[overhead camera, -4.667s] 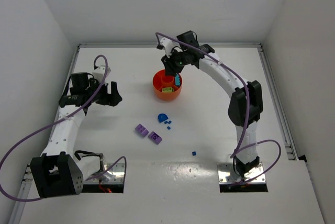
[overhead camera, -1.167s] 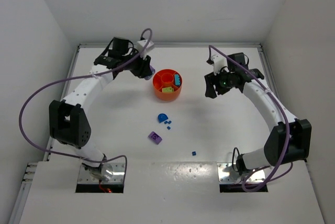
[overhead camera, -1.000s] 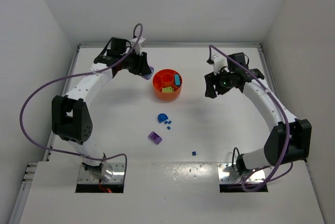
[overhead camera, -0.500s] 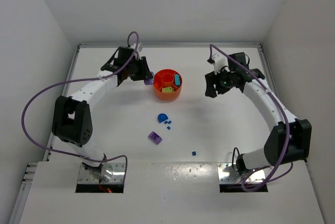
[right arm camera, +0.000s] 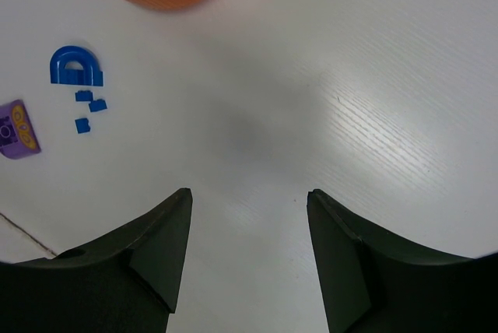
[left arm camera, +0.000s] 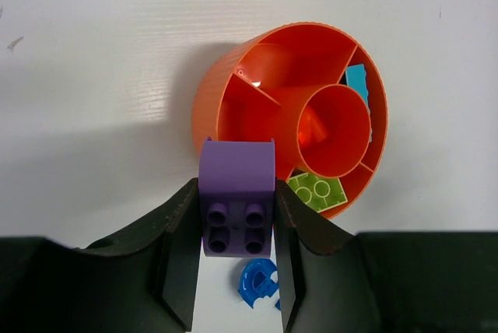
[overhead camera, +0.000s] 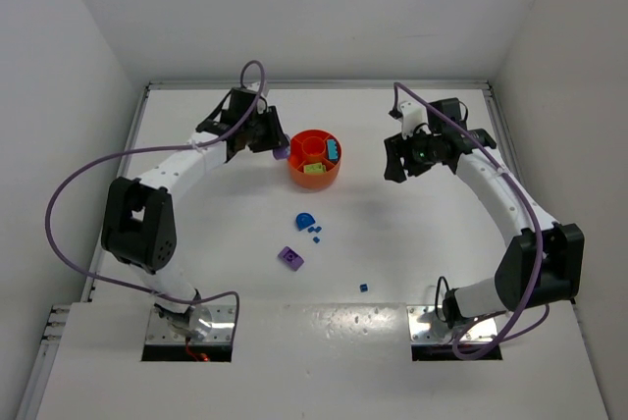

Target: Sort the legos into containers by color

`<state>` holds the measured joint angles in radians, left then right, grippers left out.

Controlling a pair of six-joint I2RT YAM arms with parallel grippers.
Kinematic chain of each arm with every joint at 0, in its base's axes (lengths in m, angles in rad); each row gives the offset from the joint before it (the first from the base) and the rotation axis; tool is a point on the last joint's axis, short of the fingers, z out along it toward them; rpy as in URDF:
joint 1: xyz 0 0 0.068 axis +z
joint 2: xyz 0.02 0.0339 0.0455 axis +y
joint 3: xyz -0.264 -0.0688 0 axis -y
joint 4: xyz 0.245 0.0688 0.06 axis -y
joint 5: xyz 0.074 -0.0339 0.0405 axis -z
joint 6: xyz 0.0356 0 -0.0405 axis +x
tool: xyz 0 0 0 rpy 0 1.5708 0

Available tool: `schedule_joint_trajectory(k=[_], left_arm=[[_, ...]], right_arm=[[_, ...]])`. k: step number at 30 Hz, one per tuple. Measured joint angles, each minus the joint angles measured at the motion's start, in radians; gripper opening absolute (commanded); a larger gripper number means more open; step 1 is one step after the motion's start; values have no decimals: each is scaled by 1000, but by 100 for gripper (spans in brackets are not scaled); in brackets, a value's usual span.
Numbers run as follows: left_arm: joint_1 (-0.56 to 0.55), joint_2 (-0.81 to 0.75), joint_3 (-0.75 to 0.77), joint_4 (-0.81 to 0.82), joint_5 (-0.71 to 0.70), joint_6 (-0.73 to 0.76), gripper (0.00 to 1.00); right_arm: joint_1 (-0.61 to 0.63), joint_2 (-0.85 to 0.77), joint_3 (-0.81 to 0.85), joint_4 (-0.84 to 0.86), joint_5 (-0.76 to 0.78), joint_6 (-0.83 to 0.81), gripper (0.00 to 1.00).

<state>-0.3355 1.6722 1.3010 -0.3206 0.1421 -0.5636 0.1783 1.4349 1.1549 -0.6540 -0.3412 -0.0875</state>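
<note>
Left gripper: jaws part closed, clamped on the sides of a purple brick, stud sockets facing the wrist camera. Grip looks square.

Orange bowl sits toward the far edge of the desk, about midway along it. The held brick hangs at the bowl's left rim; I judge it not fully over a wedge yet.

Lime-yellow piece and teal piece each lie in a wedge of their own. The wedges nearest the brick look bare.

Right gripper: jaws wide apart, nothing in them, parked right of the bowl.

Loose mid-desk: blue arch, small blue bits, a second purple brick.

Risks:
- Releasing here could clip the rim and bounce the brick out.
- Overshooting could drop it in with the lime-yellow piece.
- The brick is broad and could hang up on a divider.
</note>
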Motion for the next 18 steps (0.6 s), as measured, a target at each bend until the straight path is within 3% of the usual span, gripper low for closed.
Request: schedule_joint_trajectory(k=[9, 18], left_arm=[[-32, 61, 48, -1, -2, -6, 26], [-47, 85, 72, -4, -16, -7, 38]], right_arm=[[0, 0, 0, 2, 2, 6, 62], [-1, 5, 0, 3, 5, 9, 62]])
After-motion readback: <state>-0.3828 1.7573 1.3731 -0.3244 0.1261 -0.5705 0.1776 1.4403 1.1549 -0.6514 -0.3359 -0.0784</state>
